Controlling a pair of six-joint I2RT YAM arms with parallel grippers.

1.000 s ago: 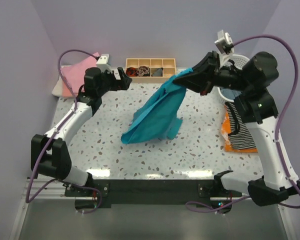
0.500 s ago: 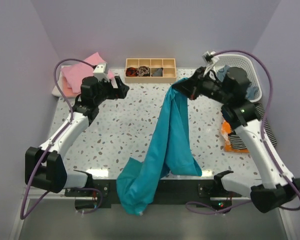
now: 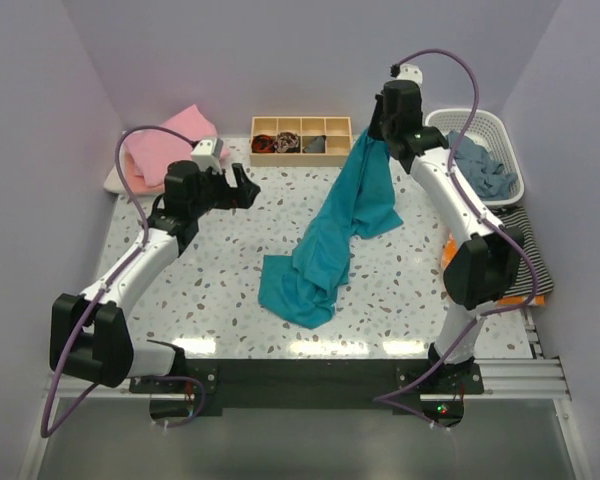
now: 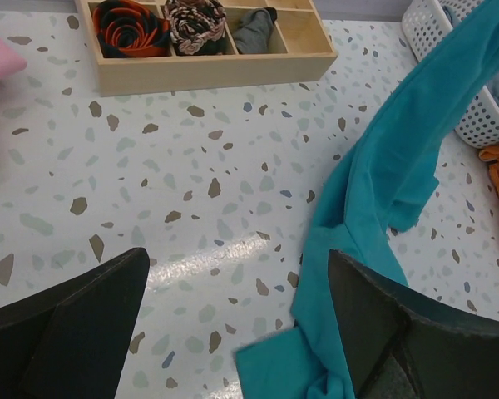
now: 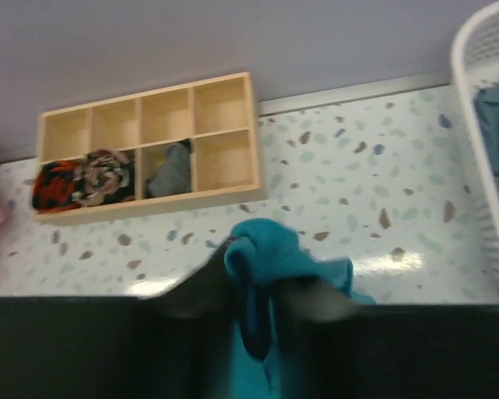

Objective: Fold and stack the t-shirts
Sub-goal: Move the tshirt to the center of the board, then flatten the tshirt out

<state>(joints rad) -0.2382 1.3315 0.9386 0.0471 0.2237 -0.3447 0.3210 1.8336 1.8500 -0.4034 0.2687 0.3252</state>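
A teal-blue t-shirt (image 3: 345, 215) hangs in a long bunched strip from my right gripper (image 3: 376, 137), which is shut on its top end near the table's back edge. In the right wrist view a knot of teal cloth (image 5: 266, 249) bulges out between the shut fingers. The shirt's lower end lies crumpled on the table's middle (image 3: 298, 290). My left gripper (image 3: 242, 187) hovers open to the left of the shirt, holding nothing; its wrist view shows the teal cloth (image 4: 382, 183) passing by the right finger (image 4: 416, 332). A pink folded t-shirt (image 3: 170, 145) rests at the back left.
A wooden compartment box (image 3: 300, 138) with rolled items stands at the back centre. A white basket (image 3: 443, 119) of blue-grey clothes sits at the back right. Striped and orange garments (image 3: 525, 262) lie along the right edge.
My right arm swung back to the table's far edge, dragging the teal shirt off the near edge; its lower end now rests mid-table. The left gripper shifted slightly toward the near edge.
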